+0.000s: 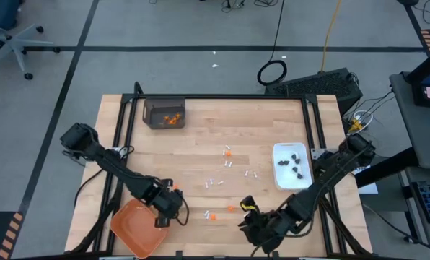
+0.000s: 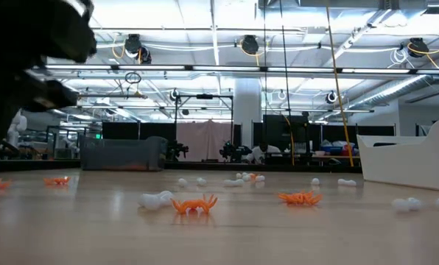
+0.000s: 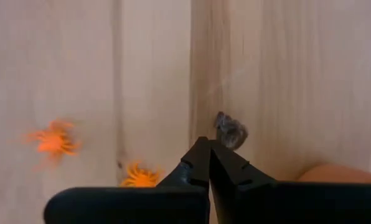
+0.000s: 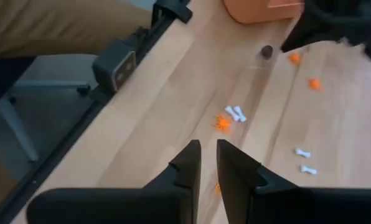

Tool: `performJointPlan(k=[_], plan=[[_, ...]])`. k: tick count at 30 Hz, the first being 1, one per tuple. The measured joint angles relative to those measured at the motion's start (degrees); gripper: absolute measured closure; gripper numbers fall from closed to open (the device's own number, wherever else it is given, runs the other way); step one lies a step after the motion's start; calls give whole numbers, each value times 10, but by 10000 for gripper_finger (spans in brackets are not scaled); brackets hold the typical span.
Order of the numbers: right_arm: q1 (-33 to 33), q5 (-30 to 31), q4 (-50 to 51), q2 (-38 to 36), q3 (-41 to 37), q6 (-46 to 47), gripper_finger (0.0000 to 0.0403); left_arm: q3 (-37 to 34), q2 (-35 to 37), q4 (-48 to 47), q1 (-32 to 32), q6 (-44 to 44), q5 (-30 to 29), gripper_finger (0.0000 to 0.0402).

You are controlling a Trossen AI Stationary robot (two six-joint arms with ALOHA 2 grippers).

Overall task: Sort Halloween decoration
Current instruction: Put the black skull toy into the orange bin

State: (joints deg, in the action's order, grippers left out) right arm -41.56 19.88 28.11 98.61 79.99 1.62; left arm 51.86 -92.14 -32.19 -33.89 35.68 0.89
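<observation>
Orange bits (image 1: pixel 231 209), small white sticks (image 1: pixel 229 163) and a dark bit (image 3: pixel 230 132) of the Halloween decoration lie scattered on the wooden table (image 1: pixel 200 144). My left gripper (image 3: pixel 209 147) is shut and points steeply down beside the orange tray (image 1: pixel 132 227). The dark bit lies just beyond its tips. My right gripper (image 4: pixel 208 152) hangs above the table's near edge (image 1: pixel 245 214). Its fingers stand a narrow gap apart, and I see nothing between them. My left gripper comes down from above with its shut tips right at the dark bit's near side (image 3: pixel 221 135). The bit lies on the table. Whether the tips touch it, I cannot tell.
A white dish (image 1: pixel 293 165) at the right holds dark bits. A dark box (image 1: pixel 164 113) at the far left holds orange bits. Orange bits (image 3: pixel 53 140) (image 3: pixel 139 177) lie close to my left gripper. Black rails (image 4: pixel 114 68) frame the table.
</observation>
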Motion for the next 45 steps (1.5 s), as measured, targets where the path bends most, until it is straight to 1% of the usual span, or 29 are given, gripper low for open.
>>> performJointPlan(k=[3, 12, 16, 18, 21, 22, 24, 27, 29, 32, 35, 42, 45], plan=[[-3, 13, 1, 1, 0, -3, 363, 0, -17, 1, 6, 0, 20, 396], [-1, 12, 0, 0, 0, 2, 363, 0, -31, 19, 6, -1, 39, 396], [-1, 12, -2, 0, 0, 1, 363, 0, -31, 69, 6, -21, 24, 396], [-1, 11, -5, 0, 0, 1, 363, 0, -31, 107, 6, -42, 5, 396], [-1, 11, -8, 1, 0, 1, 363, 0, -31, 144, 10, -75, -1, 396], [-1, 11, -10, 1, 0, 1, 363, 3, -29, 138, 11, -76, -2, 396], [-1, 11, -14, 2, 0, 1, 363, 18, -24, 92, 11, -76, -5, 396], [2, 11, -26, 10, 0, -12, 363, 67, -19, -4, -1, -75, -15, 396], [4, 10, -31, 17, 0, -21, 363, 95, -19, -41, -16, -76, -9, 398], [7, 9, -33, 24, 0, -28, 363, 118, -27, -40, -32, -92, 6, 400], [10, 8, -33, 24, 0, -24, 363, 121, -49, -41, -37, -109, 12, 401], [10, 8, -34, 24, 0, -24, 363, 120, -114, -37, -3, -149, 61, 401], [10, 8, -34, 24, 0, -25, 363, 120, -133, -29, 11, -158, 98, 401]])
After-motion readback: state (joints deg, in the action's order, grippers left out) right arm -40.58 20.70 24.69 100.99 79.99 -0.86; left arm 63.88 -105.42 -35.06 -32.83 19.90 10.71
